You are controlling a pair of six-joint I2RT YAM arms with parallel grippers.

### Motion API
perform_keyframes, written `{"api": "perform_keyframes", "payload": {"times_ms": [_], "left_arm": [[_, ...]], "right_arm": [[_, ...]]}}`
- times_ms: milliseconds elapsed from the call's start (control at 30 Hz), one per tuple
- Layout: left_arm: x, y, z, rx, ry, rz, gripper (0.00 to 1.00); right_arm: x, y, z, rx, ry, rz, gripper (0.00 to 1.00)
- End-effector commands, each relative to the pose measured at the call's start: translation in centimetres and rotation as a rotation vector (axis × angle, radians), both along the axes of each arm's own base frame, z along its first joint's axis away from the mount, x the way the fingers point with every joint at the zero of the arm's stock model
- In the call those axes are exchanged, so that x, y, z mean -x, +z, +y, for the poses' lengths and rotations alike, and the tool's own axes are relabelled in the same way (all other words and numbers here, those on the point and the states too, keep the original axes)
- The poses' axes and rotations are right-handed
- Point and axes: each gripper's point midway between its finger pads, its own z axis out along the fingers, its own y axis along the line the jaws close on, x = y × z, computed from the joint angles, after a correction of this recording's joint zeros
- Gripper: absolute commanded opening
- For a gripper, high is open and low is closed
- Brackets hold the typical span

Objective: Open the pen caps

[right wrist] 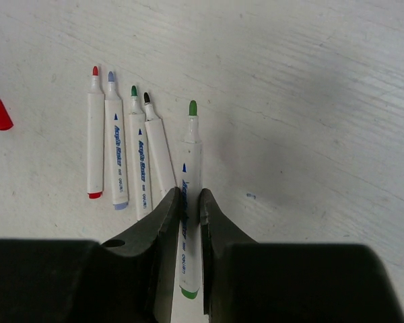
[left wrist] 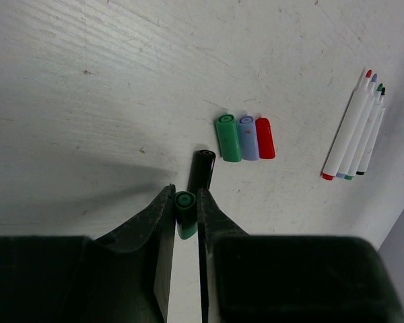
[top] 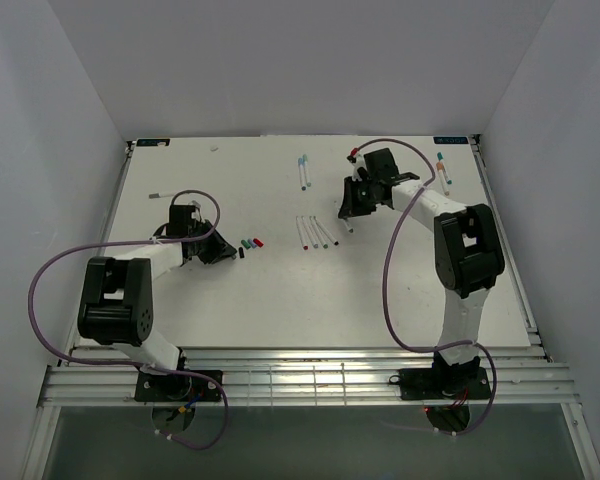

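Left gripper (left wrist: 185, 200): jaws narrow, pinching held cap (left wrist: 185, 219), just beside black cap (left wrist: 202, 171).
Right gripper (right wrist: 188, 197): jaws clamping uncapped green pen (right wrist: 190, 148).
Done: four bare pens (right wrist: 138, 161) in a row; four caps (left wrist: 247, 138) set aside.
Remaining: far pens (top: 303, 172), seemingly capped.

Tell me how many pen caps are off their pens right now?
5. A green cap, a light blue cap and a red cap lie side by side; a black cap lies near them; a teal-green cap is pinched in the left gripper. Others may be hidden.
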Motion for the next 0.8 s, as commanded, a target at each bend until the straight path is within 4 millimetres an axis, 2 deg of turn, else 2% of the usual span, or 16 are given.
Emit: {"api": "perform_keyframes", "payload": {"times_ms": [0, 133, 467, 567, 700, 767], "left_arm": [[-0.7, 0.5, 0.0, -0.013, 0.003, -0.028, 0.27], [-0.7, 0.1, 0.1, -0.018, 0.008, -0.017, 0.32], [-0.6, -0.6, -0.3, -0.008, -0.015, -0.002, 0.35], [-0.7, 0.0, -0.2, -0.014, -0.009, -0.021, 0.35], [-1.4, 2.3, 0.0, -0.026, -0.002, -0.085, 0.36], [-1.4, 3.1, 0.1, -0.031, 0.001, -0.078, 0.41]], "right_arm": [[-1.1, 0.6, 0.8, -0.045, 0.044, -0.026, 0.08], [-1.2, -0.2, 1.1, -0.061, 0.056, -0.013, 0.08], [-2.0, -0.7, 1.2, -0.082, 0.066, -0.002, 0.08], [-2.2, -1.2, 1.3, -0.080, 0.068, 0.006, 0.08], [-2.5, -1.7, 1.6, -0.087, 0.071, 0.022, 0.08], [-2.2, -2.1, 1.7, -0.093, 0.072, 0.042, 0.11]]}}
